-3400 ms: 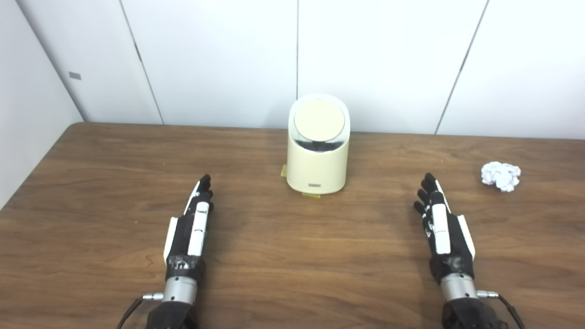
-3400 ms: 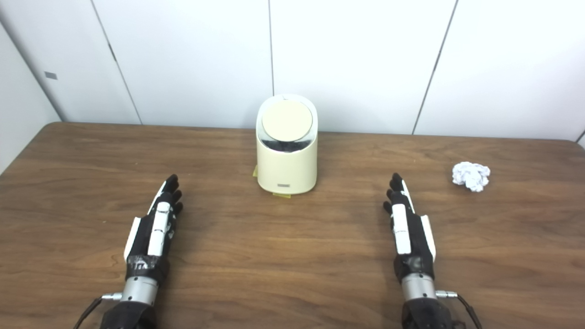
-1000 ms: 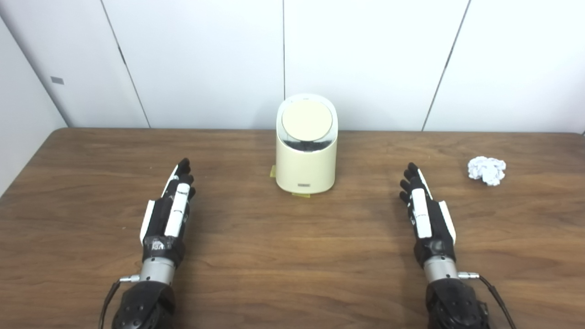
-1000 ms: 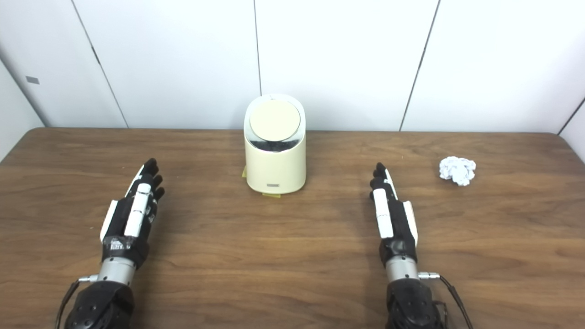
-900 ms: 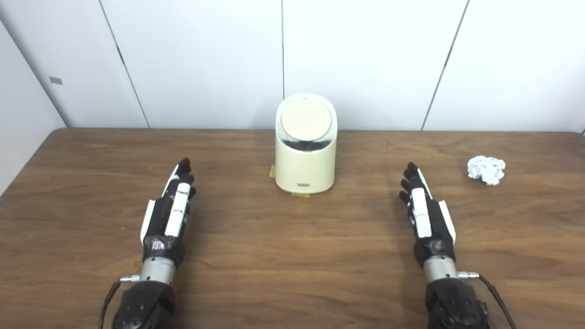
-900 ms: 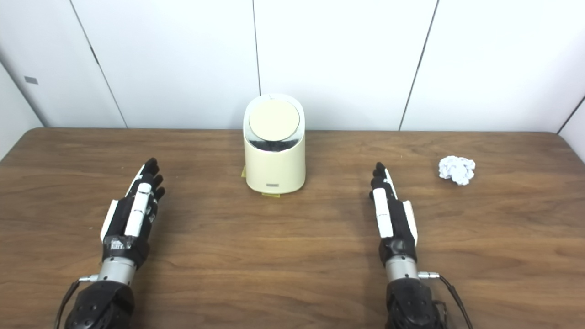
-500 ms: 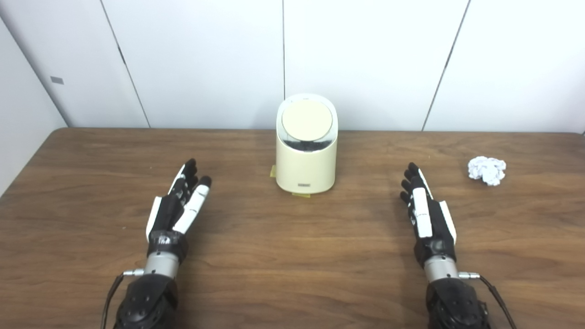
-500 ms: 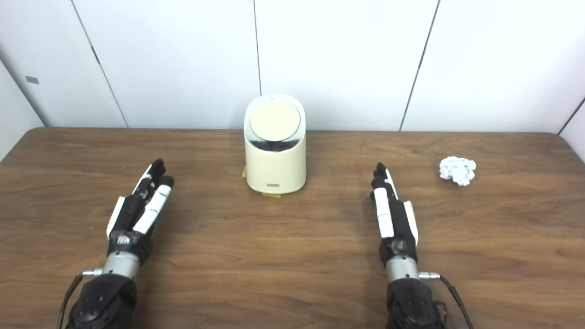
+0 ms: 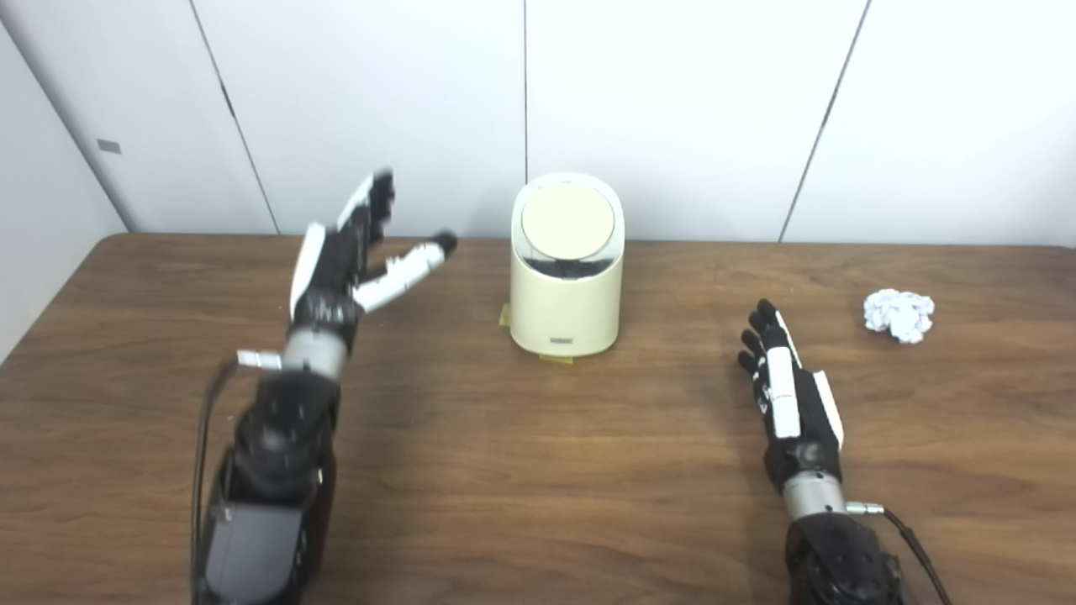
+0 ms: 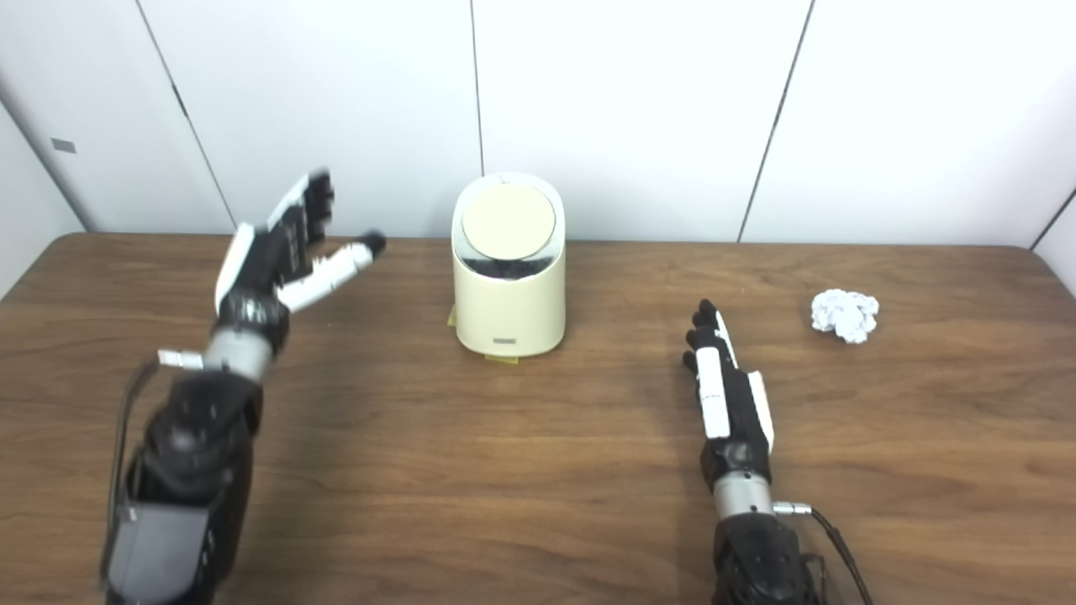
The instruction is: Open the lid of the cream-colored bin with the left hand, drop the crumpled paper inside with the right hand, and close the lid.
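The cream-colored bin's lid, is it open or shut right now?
Shut. The round lid lies flat in the top of the cream-colored bin, and the left hand, open, is beside it, not touching.

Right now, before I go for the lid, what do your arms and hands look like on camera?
Both the left hand and the right hand are black with white panels on fingers and edges. Each has a silver metal wrist collar with a side plug and a thin black cable, above a bulky black forearm.
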